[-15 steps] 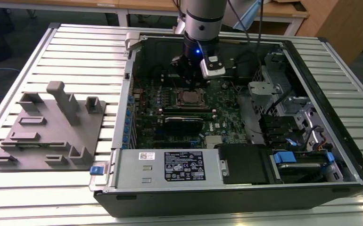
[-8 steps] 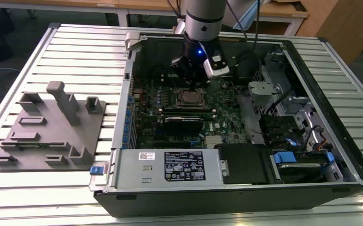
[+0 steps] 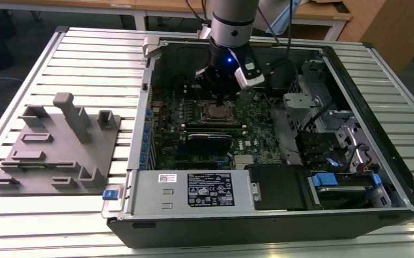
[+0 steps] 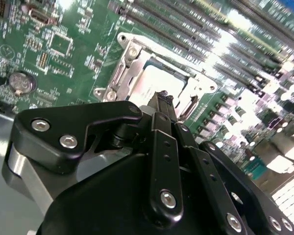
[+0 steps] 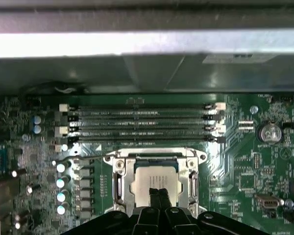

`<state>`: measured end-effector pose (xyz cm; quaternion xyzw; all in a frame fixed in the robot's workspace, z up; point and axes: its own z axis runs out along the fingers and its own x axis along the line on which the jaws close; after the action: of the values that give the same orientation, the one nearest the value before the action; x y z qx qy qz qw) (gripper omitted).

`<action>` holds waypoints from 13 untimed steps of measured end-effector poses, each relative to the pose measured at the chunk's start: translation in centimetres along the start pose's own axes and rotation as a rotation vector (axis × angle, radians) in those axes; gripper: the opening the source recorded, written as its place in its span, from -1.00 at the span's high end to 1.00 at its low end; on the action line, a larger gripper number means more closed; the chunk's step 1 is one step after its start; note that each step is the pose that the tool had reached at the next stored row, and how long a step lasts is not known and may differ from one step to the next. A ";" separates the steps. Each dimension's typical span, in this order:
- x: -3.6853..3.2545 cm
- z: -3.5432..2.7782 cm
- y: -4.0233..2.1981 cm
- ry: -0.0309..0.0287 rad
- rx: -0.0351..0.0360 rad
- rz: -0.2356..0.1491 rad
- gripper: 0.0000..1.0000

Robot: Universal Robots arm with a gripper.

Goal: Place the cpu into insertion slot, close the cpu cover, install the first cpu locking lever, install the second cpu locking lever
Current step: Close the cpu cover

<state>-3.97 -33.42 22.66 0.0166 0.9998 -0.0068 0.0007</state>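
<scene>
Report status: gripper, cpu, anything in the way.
Status: gripper shut, tips low over the cpu. The cpu sits seated, cpu cover lying down around it. No obstruction seen at the tips.

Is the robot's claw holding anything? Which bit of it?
Nothing, it seems. The gripper is shut with nothing between its fingers, right over the cpu.

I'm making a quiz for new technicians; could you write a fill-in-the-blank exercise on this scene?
1. The circuit board holding the cpu is ____.
2. The shut gripper hangs over the cpu cover, through whose square window the ____ shows.
3. Beside the cover run ____ long memory slots.
4. The grey fixture block lies on the exterior view's ____ of the computer case.
Missing words: green; cpu; four; left.
</scene>
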 end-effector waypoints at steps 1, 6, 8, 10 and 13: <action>0.00 0.01 0.00 -0.0003 0.0070 0.000 0.80; 0.00 0.01 0.00 -0.0003 0.0071 -0.001 0.80; 0.00 0.01 0.00 -0.0003 0.0070 -0.001 0.80; 0.00 0.01 0.00 -0.0001 -0.0018 -0.002 0.80; 0.00 0.02 0.01 0.0001 -0.0066 -0.004 0.80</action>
<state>-3.97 -33.41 22.64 0.0148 0.9999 -0.0035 0.0008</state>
